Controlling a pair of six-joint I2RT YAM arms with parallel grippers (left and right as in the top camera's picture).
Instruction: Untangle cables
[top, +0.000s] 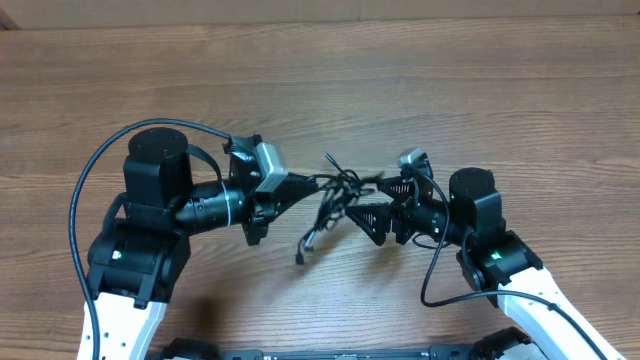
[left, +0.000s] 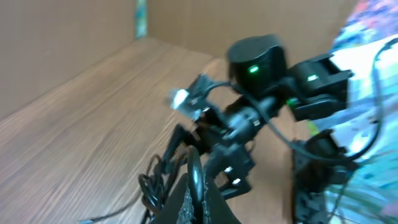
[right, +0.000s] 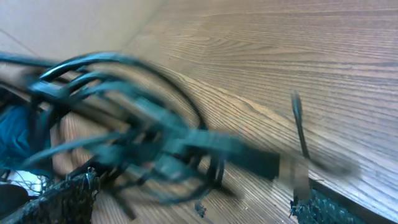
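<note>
The left gripper (top: 308, 184) pinched the cables (top: 338, 186); the right gripper (top: 373, 206), spread wide, was just beside them.

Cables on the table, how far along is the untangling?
Done: nothing, the cables are one clump. In hand: the left gripper is shut on the clump; the right gripper stands open beside it, gripping nothing. Left: separating every strand; only a few cable ends trail loose.
</note>
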